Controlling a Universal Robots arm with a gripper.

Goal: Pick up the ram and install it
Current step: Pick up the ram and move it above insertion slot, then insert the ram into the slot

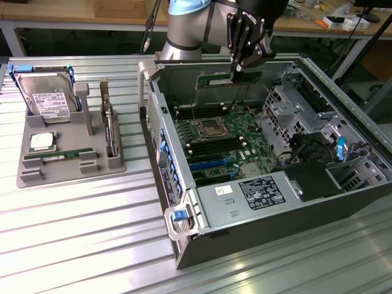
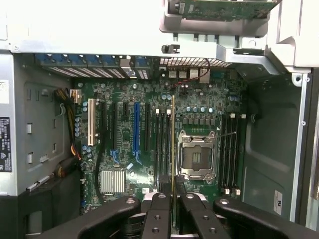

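Currently the pincer [image 1: 236,68] is clamped narrowly on the ram [image 1: 218,80], gripping the green stick by its upper edge. The stick hangs lengthwise over the open computer case [image 1: 263,226], above the motherboard [image 1: 223,144] and clear of it. In the wrist view the ram [image 2: 173,144] shows edge-on as a thin line between the pincer [image 2: 174,201] fingers, running along the black memory slots [image 2: 163,144] just beside the processor socket [image 2: 198,157]. On the bench [image 1: 92,239], at the exterior view's left, a grey tray [image 1: 37,174] carries a hard drive [image 1: 48,98], a square silver processor chip [image 1: 43,141] and another green stick [image 1: 61,155].
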